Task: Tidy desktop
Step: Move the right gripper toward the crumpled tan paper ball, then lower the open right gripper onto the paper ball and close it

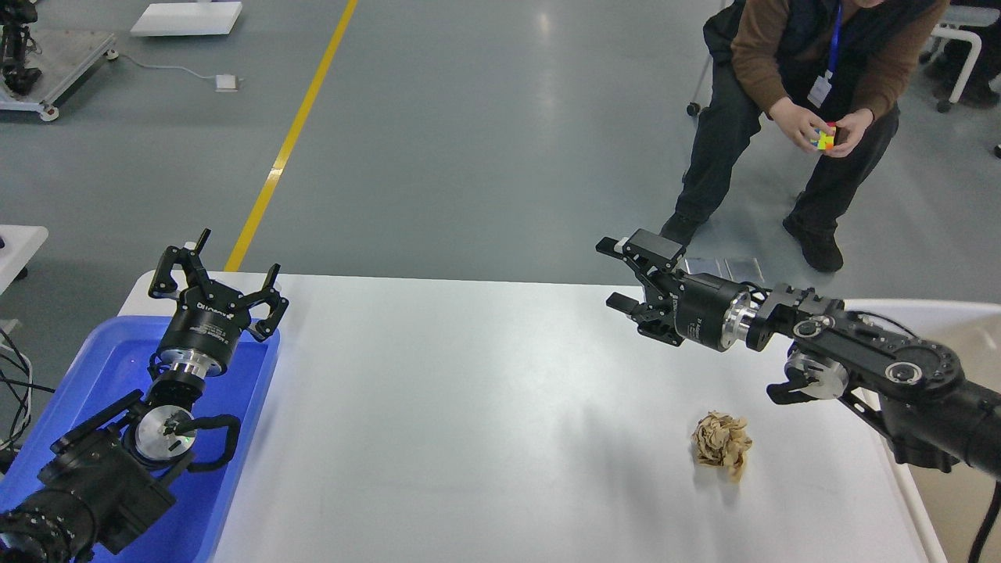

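Right gripper (618, 274), spread, hovers at twelve o'clock of the paper wad (721, 444) on the desktop (469, 407), likely poised to descend.

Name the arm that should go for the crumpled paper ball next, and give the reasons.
Right. The crumpled paper ball lies on the desktop near the right side, just below the open right hand. The open left hand hovers over the blue tray, across the table.
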{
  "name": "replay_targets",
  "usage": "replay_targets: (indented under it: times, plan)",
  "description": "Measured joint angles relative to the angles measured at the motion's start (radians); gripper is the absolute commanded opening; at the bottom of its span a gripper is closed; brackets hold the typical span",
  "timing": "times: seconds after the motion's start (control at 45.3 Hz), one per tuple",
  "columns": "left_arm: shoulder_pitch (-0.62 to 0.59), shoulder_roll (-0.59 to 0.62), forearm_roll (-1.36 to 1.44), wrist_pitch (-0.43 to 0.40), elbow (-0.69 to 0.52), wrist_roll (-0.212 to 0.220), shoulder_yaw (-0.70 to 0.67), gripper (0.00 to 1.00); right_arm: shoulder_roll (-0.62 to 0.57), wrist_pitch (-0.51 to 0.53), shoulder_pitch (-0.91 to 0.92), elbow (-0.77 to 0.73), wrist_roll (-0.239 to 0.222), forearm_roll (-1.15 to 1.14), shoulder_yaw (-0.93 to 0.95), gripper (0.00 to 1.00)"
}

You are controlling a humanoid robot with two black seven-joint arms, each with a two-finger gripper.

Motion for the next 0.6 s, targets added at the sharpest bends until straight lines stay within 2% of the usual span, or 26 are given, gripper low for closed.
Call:
replay_targets:
  times: [0.375,0.596]
  plan:
    - [0.000,0.000,0.000,-0.002,0.000,0.000,-0.001,1.00,-0.107,-0.022,0.055,0.001,0.001,-0.390,-0.177,1.00]
    - [0.000,0.000,0.000,-0.002,0.000,0.000,-0.001,1.00,-0.132,-0.081,0.058,-0.002,0.004,-0.506,-0.285,1.00]
